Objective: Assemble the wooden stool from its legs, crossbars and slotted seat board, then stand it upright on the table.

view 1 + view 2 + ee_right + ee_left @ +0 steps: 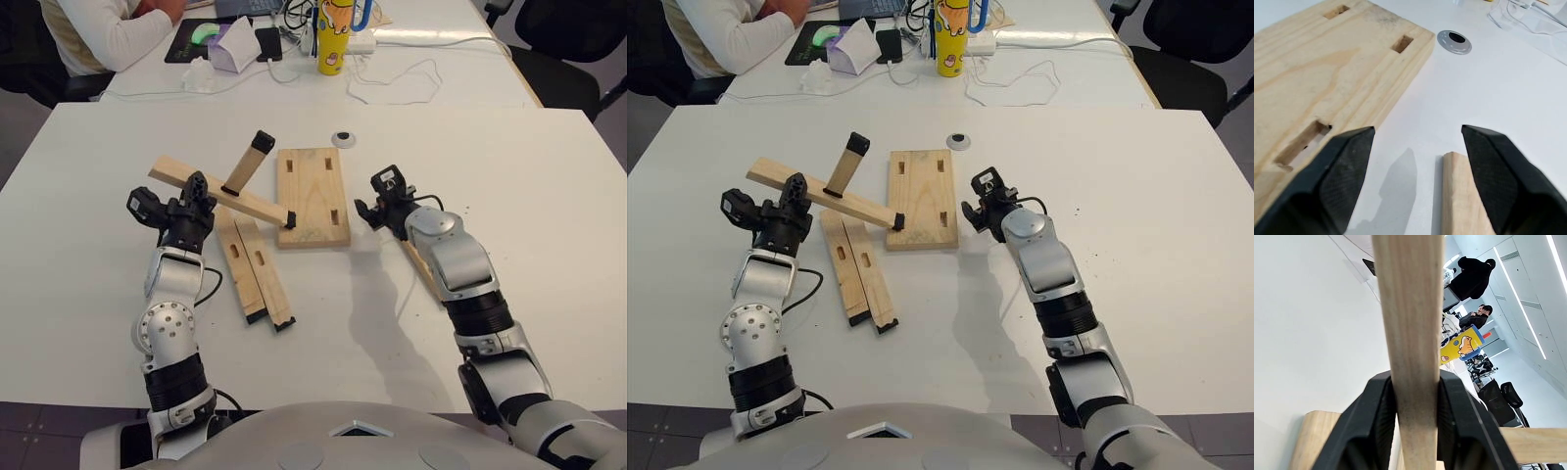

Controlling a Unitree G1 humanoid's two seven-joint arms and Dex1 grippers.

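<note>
Left claw (198,192) is clamped tight on a long wooden leg (245,201), pads flat on both faces, gripping near the leg's upper-left end. The leg is held slanted above the table (549,196). Its black-capped end meets the left edge of the seat board (313,196) near the lower-left corner, probably to line it up with a slot. A shorter capped piece (247,164) rises from the leg at mid-span. It looks like a crossbar already seated, but the joint can't be confirmed.

Two slotted slats (255,266) lie flat side by side, lower left of the board. The board lies flat at frame centre, slots facing up to receive parts.

Right claw (1416,131) is spread wide and holds nothing. It hovers low between the board's right edge and the end of another wooden piece (1462,196) lying beneath that forearm. My read is that it is placed to pick that piece up or to steady the board. The assembly is at an early stage, with nothing standing in the board's slots.
</note>
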